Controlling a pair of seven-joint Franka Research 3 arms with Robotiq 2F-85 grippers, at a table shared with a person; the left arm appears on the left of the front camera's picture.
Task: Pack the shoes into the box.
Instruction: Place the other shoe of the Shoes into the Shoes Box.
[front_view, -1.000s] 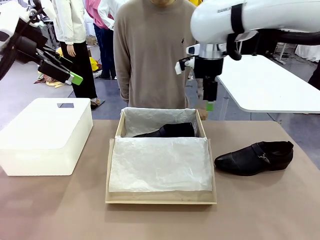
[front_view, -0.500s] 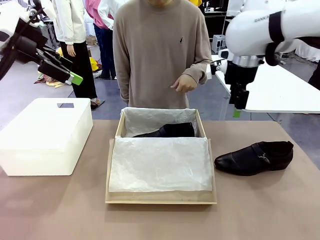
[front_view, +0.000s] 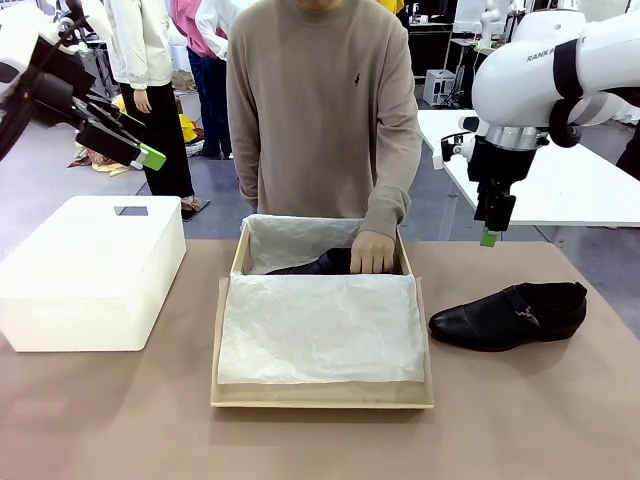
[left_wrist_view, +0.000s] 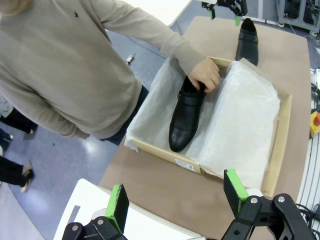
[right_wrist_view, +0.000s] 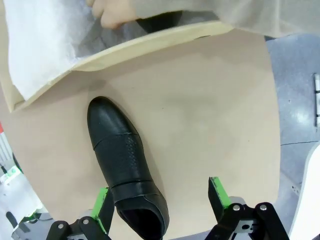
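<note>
On table, first shoe is lying in box under hand, second shoe waiting unpacked at 3 o'clock, left gripper and right gripper hanging open, empty.

The front view faces the person across the surface; both wrist views look down, sharing the box.

1. The front view is brightly and evenly lit from overhead, and no hard shadows are cast on the table.
2. Only a thin, soft shadow is seen beneath the shoe near the table's right edge.
3. The far end of the box is shaded by its own walls.
4. The tissue paper and the white bin are rendered very bright, yet the paper's creases can be made out.
5. A dull sheen is carried by the shoe's leather.
6. In the wrist views, straight edges are bent by the wide-angle lens, most strongly towards the corners.
</note>
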